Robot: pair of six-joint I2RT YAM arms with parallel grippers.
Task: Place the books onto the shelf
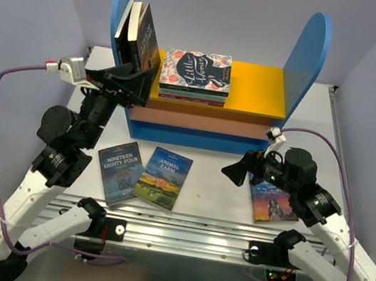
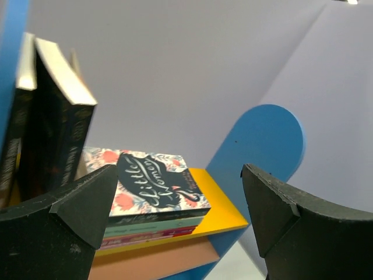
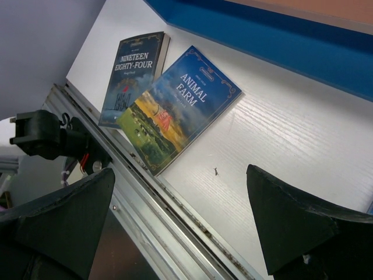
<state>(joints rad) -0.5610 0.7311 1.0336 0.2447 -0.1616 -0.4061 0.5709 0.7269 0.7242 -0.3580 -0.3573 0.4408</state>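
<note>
left tool (image 1: 142,86) wide open, empty, beside upright books (image 1: 137,31) on shelf (image 1: 255,87), right tool (image 1: 233,170) open, empty

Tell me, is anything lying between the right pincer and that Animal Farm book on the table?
Just a tiny dark speck does. The right pincer is open and hangs above the table, just to the right of Animal Farm. Otherwise only bare white tabletop lies between them.

Upright books (image 1: 138,31) on shelf (image 1: 255,87)

Lilac walls (image 1: 218,1), white tbl (image 1: 216,188), alu rail (image 1: 186,237).
</note>
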